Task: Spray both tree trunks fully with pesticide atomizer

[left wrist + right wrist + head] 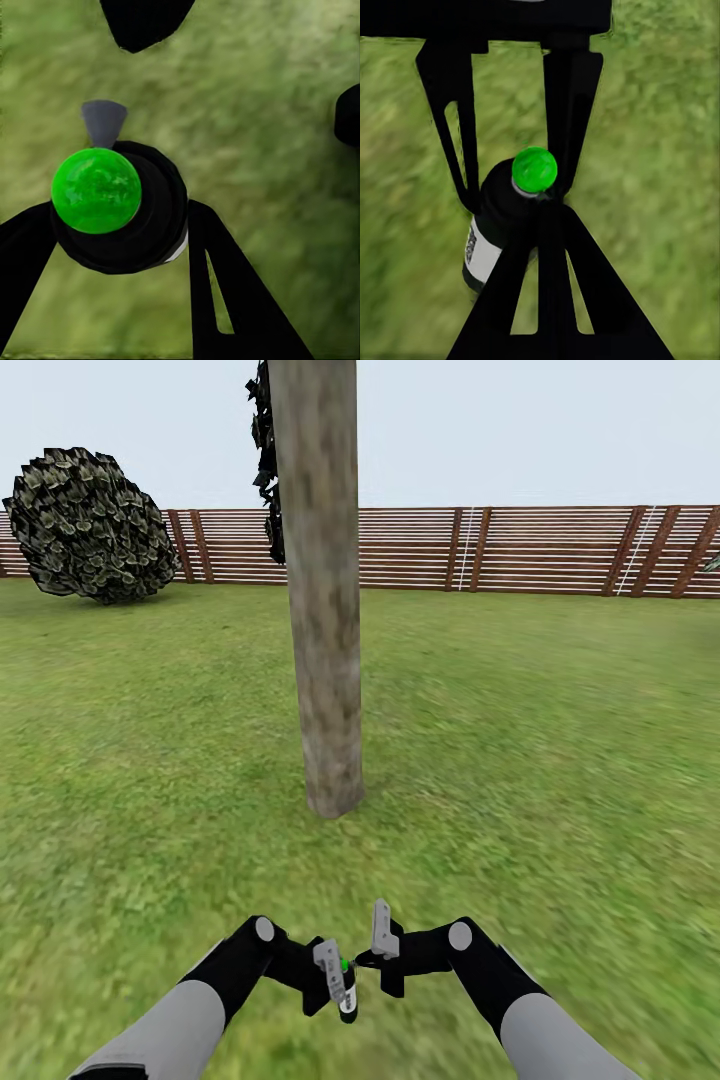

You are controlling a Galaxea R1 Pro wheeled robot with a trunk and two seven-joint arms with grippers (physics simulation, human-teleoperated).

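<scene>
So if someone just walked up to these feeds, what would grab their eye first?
Probably the thick pale tree trunk rising from the grass straight ahead, with the slatted fence behind it. Next, the atomizer with its bright green cap, held in the left tool low in the head view, the right tool close beside it.

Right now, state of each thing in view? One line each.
pesticide atomizer: off the grass, upright, held in the left gripper; no spray visible.
left gripper: shut on the atomizer.
right gripper: beside the bottle; open or shut, cannot tell.
tree trunk: upright just ahead, bark bare, no white specks.
fence: standing, intact.
</scene>
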